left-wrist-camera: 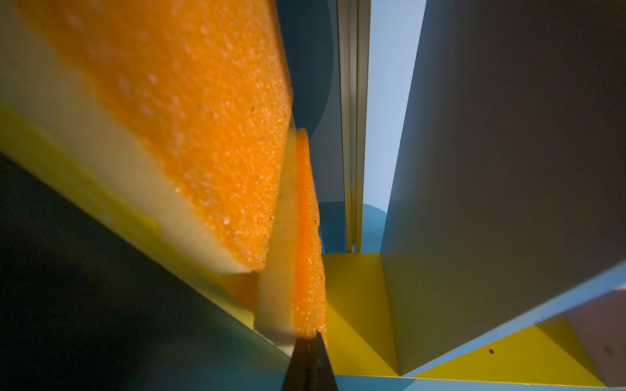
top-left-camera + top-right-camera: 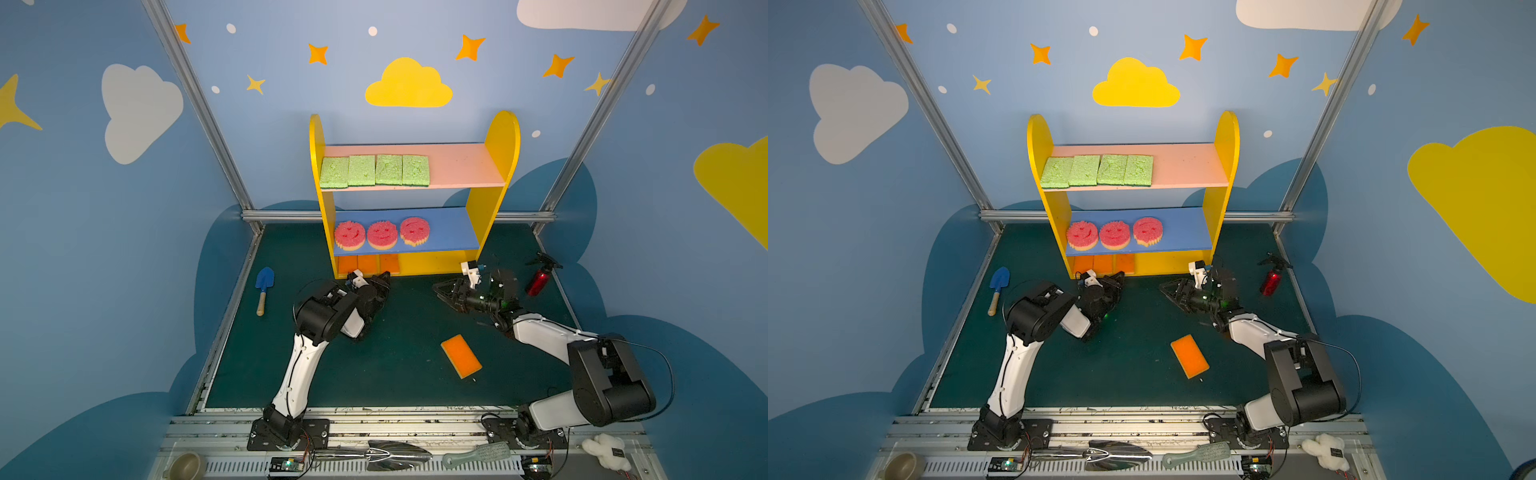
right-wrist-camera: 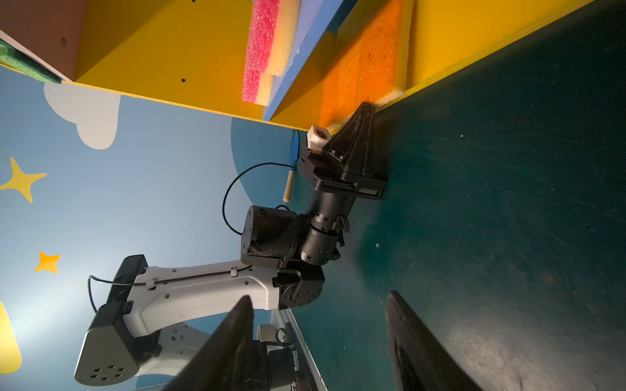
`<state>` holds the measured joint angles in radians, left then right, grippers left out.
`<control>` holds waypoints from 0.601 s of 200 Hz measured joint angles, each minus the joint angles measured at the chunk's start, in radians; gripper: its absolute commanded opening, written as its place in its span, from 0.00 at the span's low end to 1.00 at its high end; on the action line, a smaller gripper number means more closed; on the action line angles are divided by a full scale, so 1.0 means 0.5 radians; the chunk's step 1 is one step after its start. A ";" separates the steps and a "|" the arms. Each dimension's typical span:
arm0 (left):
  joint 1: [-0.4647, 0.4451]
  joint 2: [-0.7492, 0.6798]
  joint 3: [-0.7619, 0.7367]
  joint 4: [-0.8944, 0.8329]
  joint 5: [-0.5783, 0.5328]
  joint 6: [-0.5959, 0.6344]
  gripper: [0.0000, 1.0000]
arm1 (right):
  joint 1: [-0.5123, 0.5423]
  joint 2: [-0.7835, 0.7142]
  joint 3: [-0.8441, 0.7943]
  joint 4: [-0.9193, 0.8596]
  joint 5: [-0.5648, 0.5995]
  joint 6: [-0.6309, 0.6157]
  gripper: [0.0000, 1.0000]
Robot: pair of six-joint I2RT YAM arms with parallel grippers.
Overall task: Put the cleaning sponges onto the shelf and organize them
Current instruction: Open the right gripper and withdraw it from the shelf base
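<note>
One orange sponge lies loose on the surface, seemingly the last to place. Right jaws hang released, empty. Left jaws, clenched, touch the shelved orange sponges on the shelf base. Pink sponges and green sponges sit arranged above.

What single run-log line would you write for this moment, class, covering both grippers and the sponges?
left gripper: shut, tip at base-tier orange sponges | right gripper: open, empty | loose orange sponge: on mat
</note>
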<state>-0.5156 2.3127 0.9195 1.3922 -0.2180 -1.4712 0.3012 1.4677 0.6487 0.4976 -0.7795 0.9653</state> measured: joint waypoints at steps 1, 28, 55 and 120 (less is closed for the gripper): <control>0.001 0.001 0.002 0.000 0.000 0.000 0.03 | -0.001 0.001 0.000 0.000 0.000 0.000 0.61; 0.015 0.009 0.007 0.005 -0.002 -0.014 0.03 | -0.001 0.025 0.000 0.012 -0.008 0.002 0.62; 0.021 0.009 0.006 0.004 -0.008 -0.024 0.03 | -0.001 0.038 0.000 0.021 -0.014 0.008 0.62; 0.023 0.018 0.005 0.026 -0.018 -0.052 0.21 | -0.001 0.068 0.000 0.053 -0.026 0.024 0.62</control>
<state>-0.5041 2.3219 0.9218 1.4052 -0.2268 -1.4971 0.3008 1.5017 0.6487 0.5240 -0.7925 0.9771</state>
